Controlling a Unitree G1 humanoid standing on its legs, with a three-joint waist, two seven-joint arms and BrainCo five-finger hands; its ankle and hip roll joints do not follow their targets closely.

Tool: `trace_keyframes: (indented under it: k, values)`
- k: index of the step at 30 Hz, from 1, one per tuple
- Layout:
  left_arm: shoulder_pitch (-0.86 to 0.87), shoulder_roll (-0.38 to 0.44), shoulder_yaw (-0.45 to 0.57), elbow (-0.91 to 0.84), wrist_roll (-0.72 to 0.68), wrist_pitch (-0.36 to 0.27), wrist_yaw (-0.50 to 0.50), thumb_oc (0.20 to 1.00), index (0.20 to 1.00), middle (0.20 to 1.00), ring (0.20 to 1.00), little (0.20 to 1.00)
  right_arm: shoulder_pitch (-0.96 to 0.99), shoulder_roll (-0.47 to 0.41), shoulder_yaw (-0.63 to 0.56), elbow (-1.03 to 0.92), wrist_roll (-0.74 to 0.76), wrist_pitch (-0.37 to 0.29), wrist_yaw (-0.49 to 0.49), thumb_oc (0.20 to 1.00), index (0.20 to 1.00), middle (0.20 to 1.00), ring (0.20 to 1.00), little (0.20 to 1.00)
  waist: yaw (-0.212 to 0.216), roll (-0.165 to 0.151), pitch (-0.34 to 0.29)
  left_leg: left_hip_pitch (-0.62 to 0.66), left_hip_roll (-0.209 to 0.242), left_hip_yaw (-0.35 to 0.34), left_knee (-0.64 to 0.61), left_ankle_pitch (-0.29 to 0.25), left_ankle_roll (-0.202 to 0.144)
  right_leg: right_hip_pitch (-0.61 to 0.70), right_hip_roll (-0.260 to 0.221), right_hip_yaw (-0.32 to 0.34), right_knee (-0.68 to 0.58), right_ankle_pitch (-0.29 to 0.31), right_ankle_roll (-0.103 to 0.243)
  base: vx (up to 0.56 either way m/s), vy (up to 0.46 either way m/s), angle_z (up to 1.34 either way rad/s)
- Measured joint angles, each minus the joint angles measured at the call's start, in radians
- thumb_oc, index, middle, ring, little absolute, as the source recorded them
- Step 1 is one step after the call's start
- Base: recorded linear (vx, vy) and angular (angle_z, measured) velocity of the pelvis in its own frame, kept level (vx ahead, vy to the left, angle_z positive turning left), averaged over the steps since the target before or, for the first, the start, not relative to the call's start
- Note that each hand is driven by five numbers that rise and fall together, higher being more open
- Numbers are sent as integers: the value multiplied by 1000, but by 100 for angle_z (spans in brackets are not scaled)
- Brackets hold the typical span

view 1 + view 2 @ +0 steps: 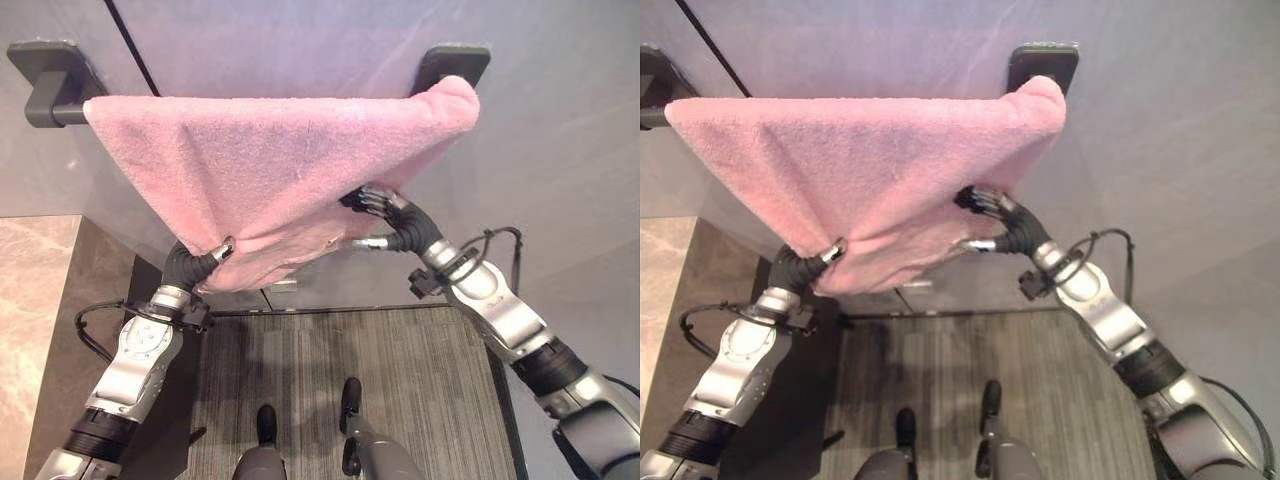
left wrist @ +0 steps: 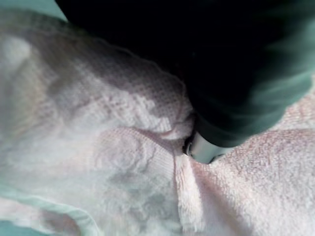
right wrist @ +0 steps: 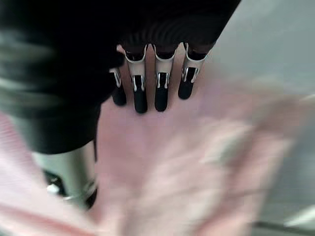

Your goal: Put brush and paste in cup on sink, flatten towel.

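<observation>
A pink towel hangs over a wall rail, spread wide along the top and drawn in towards its lower edge. My left hand is at the towel's lower left corner, its thumb and fingers pinching the cloth. The left wrist view shows the towel bunched into folds at my thumb. My right hand is open at the lower right edge, with its fingers and thumb spread apart.
Two dark brackets fix the rail to a grey wall. A brown marble counter lies at the left. A dark striped mat covers the floor below.
</observation>
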State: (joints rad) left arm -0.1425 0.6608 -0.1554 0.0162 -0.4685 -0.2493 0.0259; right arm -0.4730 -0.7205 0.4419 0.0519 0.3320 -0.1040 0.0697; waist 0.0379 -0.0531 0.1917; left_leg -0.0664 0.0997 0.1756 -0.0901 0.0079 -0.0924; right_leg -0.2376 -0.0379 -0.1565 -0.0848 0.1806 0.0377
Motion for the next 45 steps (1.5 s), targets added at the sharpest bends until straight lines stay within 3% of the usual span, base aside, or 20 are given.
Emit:
trace_keyframes:
  k: [5,10,17,24,25,26,27,34,45]
  values:
    - [35,-1,34,-7,8,3,-5,200,200,200,200,200,77,-12,-102,98,-52,38,-6,1000,1000,1000,1000,1000,-14,-10,3,15,4,4,0,-1,0,11,2,8,0,-1,2,6,4,-5]
    - [39,-1,35,-8,8,4,-9,200,200,200,200,200,78,-24,-130,116,-76,40,-25,1000,1000,1000,1000,1000,-24,-12,2,16,3,4,0,0,1,12,2,8,0,-4,6,0,0,0]
    - [34,-5,33,-9,8,13,-8,200,200,200,200,200,-44,-13,-105,230,-110,42,-73,1000,1000,1000,1000,1000,-24,-13,1,17,3,3,0,0,1,13,1,8,0,4,-4,0,0,0]
    - [24,-7,22,-5,7,11,-9,200,200,200,200,200,-174,21,-15,278,44,39,-82,1000,1000,1000,1000,1000,-21,-13,1,15,6,1,0,4,-4,12,4,7,0,6,-7,0,0,0]
    - [25,-7,23,-5,6,10,-8,200,200,200,200,200,-177,22,-10,279,64,39,-82,937,937,937,937,937,-18,-13,1,14,7,1,0,4,-5,12,5,7,0,6,-7,0,0,0]
    - [26,-7,23,-5,5,10,-8,200,200,200,200,200,-181,21,-2,278,87,39,-82,269,269,269,269,269,-18,-12,1,13,7,1,0,4,-5,12,4,6,0,6,-7,0,0,0]
    - [26,-7,23,-5,4,11,-8,200,200,200,200,200,-185,21,4,276,100,39,-81,200,200,200,200,200,-17,-12,1,13,6,1,0,4,-5,12,4,6,0,6,-7,0,0,0]
    - [26,-9,23,-6,-4,10,-7,200,200,200,200,200,-183,24,6,96,281,25,-43,200,200,200,200,200,-17,-12,0,11,7,0,0,5,-6,8,5,5,0,6,-8,0,0,0]
    - [43,-43,33,-21,0,10,0,200,200,200,200,200,-157,22,-39,-194,304,-55,-22,200,200,200,200,200,-1,-16,-30,-9,5,-3,0,5,-6,-8,2,-2,0,6,-10,8,7,2]
